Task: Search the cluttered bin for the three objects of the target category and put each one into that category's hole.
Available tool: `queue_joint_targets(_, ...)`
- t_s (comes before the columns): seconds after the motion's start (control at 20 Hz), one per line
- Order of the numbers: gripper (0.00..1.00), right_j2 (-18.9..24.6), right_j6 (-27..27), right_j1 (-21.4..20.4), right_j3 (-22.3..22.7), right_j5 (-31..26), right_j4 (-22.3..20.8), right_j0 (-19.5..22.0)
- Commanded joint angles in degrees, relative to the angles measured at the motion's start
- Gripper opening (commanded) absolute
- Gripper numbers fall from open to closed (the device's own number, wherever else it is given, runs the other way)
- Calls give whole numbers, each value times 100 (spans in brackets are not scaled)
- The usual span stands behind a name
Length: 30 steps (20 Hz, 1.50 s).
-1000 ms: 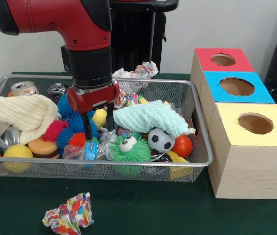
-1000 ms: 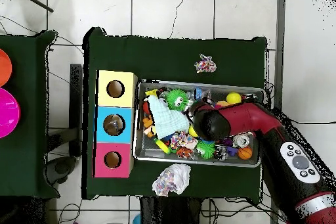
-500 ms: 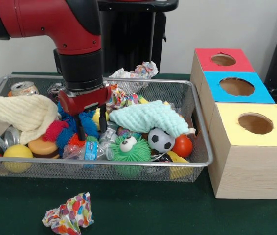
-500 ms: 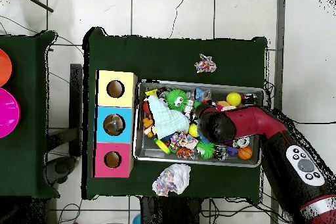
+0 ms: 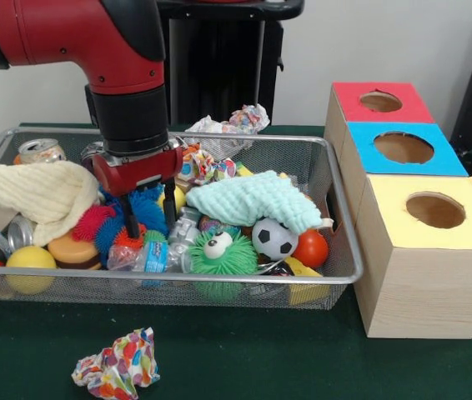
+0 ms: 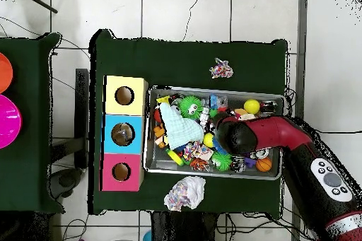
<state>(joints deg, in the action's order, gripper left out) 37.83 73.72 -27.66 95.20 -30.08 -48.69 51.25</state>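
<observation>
The gripper (image 5: 147, 218) hangs with fingers spread over the blue spiky ball (image 5: 140, 210), which lies beside the cream cloth (image 5: 40, 193). It looks soft and light; I would pinch its middle.

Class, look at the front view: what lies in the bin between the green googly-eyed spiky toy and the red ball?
A black-and-white soccer ball sits between the green spiky toy and the red ball, seen in the front view.
</observation>
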Motion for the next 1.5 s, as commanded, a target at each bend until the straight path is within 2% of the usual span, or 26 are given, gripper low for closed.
queue_joint_targets(0.05,100,114,-616,137,-115,53,-252,-107)
queue_joint_targets(0.4,100,76,-624,85,-93,71,-313,-153)
queue_joint_targets(0.65,100,177,-690,12,-72,-115,-115,-87)
queue_joint_targets(1.15,100,312,-907,112,-361,-464,159,-34)
queue_joint_targets(1.5,100,278,-1022,207,-565,-538,148,-118)
